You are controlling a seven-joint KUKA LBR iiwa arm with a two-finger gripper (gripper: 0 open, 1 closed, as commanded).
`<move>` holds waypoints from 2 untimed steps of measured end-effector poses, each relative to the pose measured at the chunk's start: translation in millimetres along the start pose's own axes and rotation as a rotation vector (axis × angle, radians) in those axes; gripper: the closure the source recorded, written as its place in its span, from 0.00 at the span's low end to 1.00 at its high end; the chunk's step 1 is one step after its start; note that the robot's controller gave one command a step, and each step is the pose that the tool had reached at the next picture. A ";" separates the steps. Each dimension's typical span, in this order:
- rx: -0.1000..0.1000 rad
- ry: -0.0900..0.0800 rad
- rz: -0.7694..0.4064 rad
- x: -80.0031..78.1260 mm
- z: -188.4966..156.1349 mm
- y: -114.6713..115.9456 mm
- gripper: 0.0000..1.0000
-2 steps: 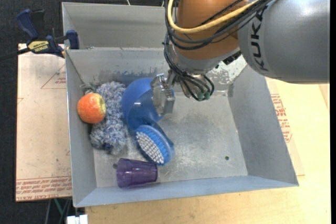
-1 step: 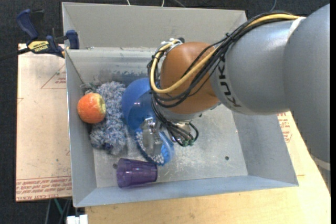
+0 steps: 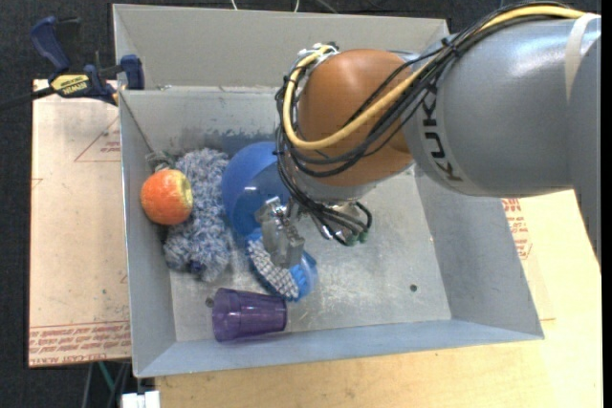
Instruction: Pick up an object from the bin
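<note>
Far left in the grey bin (image 3: 145, 301) sits an orange-red apple (image 3: 166, 196), touching a fuzzy blue-grey cloth (image 3: 199, 217). A purple cup (image 3: 248, 314) lies on its side near the front wall. Next comes a blue bowl (image 3: 247, 190), tilted. The tool (image 3: 280, 242) is down just right of the bowl, right over a checkered blue-and-white rag (image 3: 283, 280) in the bin's middle. Can't tell if the tool is apart or together.

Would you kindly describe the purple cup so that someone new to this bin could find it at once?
Start at the grey metal bin and look along its wall nearest the camera, towards the left corner. There a translucent purple plastic cup lies on its side, just in front of the fluffy blue-grey cloth. It is the only purple thing, smooth where that neighbour is woolly.
</note>
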State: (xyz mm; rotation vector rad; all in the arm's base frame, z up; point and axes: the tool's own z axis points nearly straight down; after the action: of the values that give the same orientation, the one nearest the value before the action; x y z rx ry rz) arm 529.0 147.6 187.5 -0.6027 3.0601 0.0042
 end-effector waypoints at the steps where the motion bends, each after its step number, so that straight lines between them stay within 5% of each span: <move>1: -0.002 0.004 -0.097 25.5 77.4 18.1 1.00; 2: -0.001 -0.017 0.144 -26.2 34.6 46.1 0.00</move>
State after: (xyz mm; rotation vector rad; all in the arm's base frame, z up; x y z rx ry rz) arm 536.5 200.4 153.5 -0.3785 3.0793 0.0132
